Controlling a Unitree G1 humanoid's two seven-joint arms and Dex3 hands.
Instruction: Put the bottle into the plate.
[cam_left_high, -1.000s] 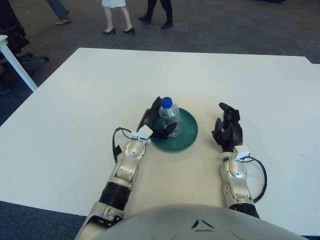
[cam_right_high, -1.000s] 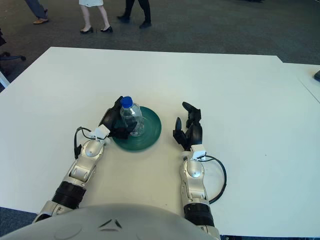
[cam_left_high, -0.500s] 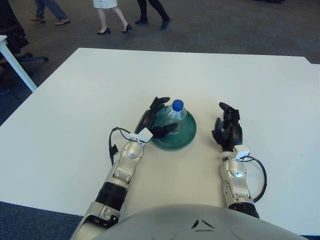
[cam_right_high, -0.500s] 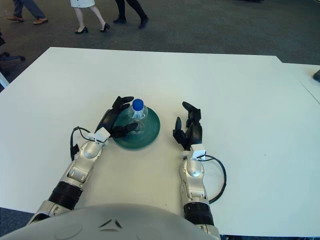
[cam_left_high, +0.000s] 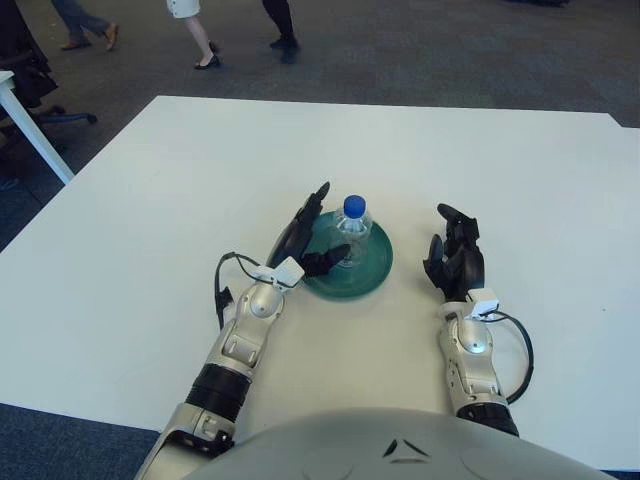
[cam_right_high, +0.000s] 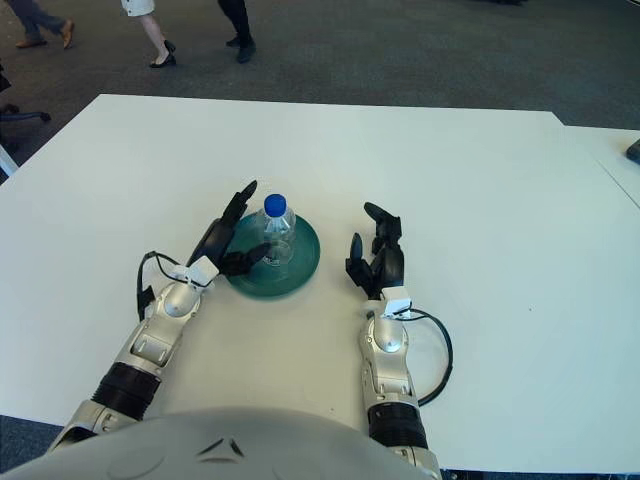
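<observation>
A clear plastic bottle (cam_left_high: 351, 236) with a blue cap stands upright on the dark green plate (cam_left_high: 362, 275) in the middle of the white table. My left hand (cam_left_high: 306, 243) is at the plate's left edge with its fingers spread, one pointing up and one reaching toward the bottle's base, holding nothing. My right hand (cam_left_high: 455, 262) shows to the right of the plate, fingers relaxed and empty, apart from the plate.
The white table (cam_left_high: 150, 200) spreads wide on all sides of the plate. Beyond its far edge people (cam_left_high: 190, 35) walk on dark carpet. Another table's leg and a chair (cam_left_high: 30, 100) stand at the far left.
My left hand has let go of the bottle and spread its fingers, drawing back slightly to the left. The bottle now stands free on the plate. The right hand has stayed still.
</observation>
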